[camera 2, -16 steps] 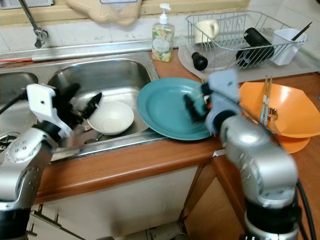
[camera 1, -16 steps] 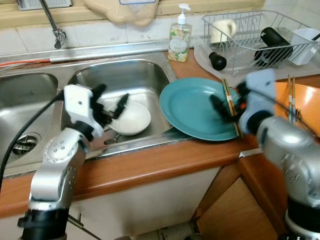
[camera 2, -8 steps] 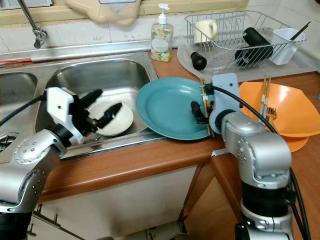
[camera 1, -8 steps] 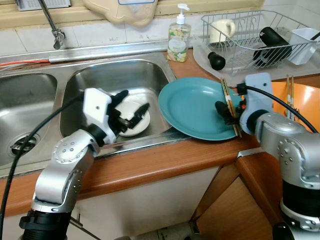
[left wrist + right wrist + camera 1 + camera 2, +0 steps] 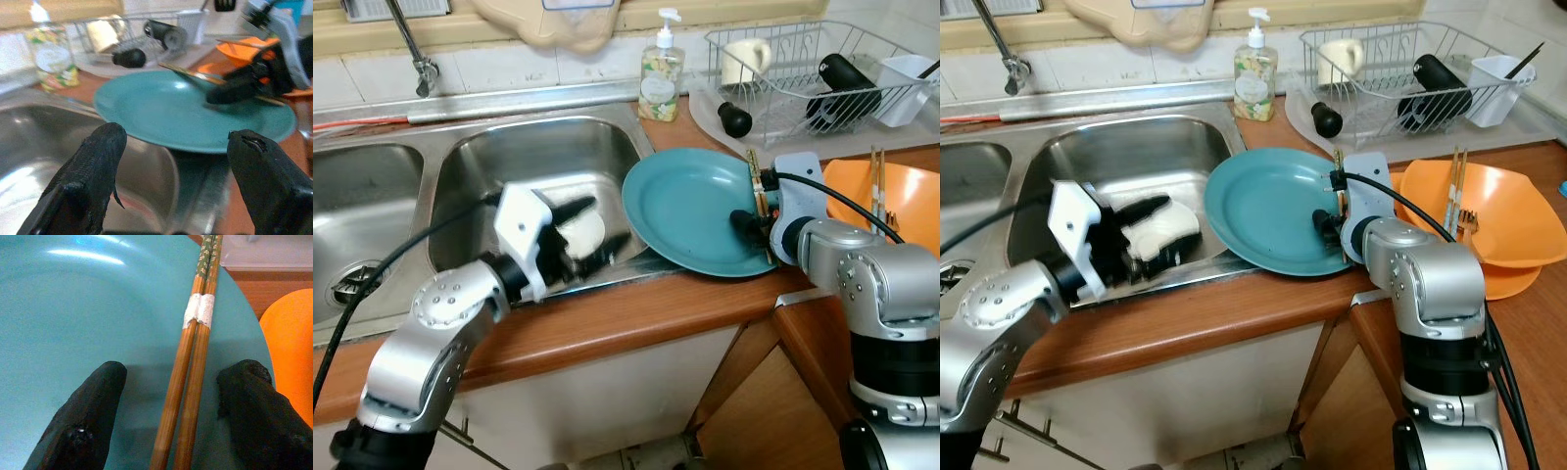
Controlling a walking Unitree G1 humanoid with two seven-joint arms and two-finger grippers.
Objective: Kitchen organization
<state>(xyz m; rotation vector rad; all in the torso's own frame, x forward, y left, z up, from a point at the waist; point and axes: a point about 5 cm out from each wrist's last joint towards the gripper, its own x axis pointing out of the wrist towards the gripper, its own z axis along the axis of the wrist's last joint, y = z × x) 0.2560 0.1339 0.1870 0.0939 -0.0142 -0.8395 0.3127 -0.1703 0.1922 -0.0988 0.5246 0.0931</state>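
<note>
A soap bottle (image 5: 661, 78) stood on the counter (image 5: 636, 318). At its three o'clock a wire rack (image 5: 781, 110) held a cream mug (image 5: 741, 61), a black bottle (image 5: 847, 78) and a white tub (image 5: 906, 83). A tap (image 5: 416, 49) hung at its nine o'clock. An orange bowl (image 5: 911, 196) sat at the rack's five o'clock.

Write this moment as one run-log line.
left end effector: open, over bowl in sink | right end effector: open, astride chopsticks on plate

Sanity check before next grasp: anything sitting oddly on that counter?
Yes. The teal plate overhangs the sink edge rather than lying flat on the counter. A taped pair of chopsticks lies across its right rim, between the right gripper's open fingers.
</note>
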